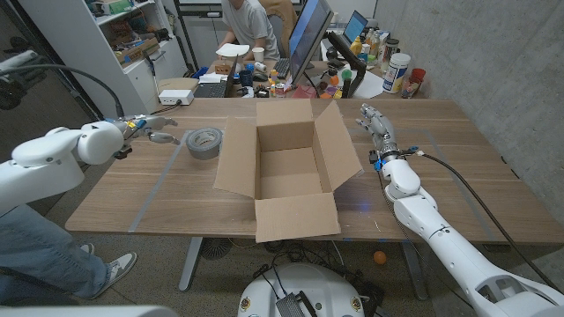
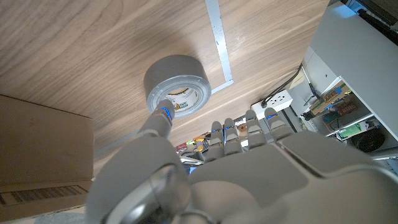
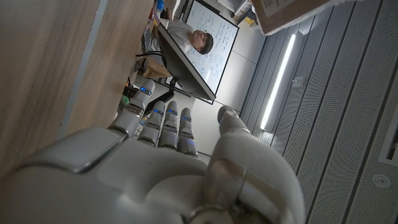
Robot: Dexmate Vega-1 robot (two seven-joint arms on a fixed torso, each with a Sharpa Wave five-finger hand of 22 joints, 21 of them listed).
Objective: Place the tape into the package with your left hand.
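A grey roll of tape point(image 1: 204, 143) lies flat on the wooden table point(image 1: 458, 167), just left of the open cardboard box point(image 1: 286, 167). My left hand point(image 1: 152, 129) hovers a little to the left of the roll with its fingers spread, holding nothing. In the left wrist view the tape point(image 2: 177, 85) sits just beyond the thumb of my left hand point(image 2: 211, 162), and the box's flap point(image 2: 37, 149) is beside it. My right hand point(image 1: 376, 123) stands near the table's right side, beside the box, fingers extended and empty; the right wrist view shows this right hand point(image 3: 161, 155) on edge.
A person sits behind the table's far edge among monitors, bottles and a laptop point(image 1: 304, 40). White shelves point(image 1: 106, 44) stand at the back left. Another person's leg and shoe point(image 1: 115, 264) are at the lower left. Tape strips mark the tabletop.
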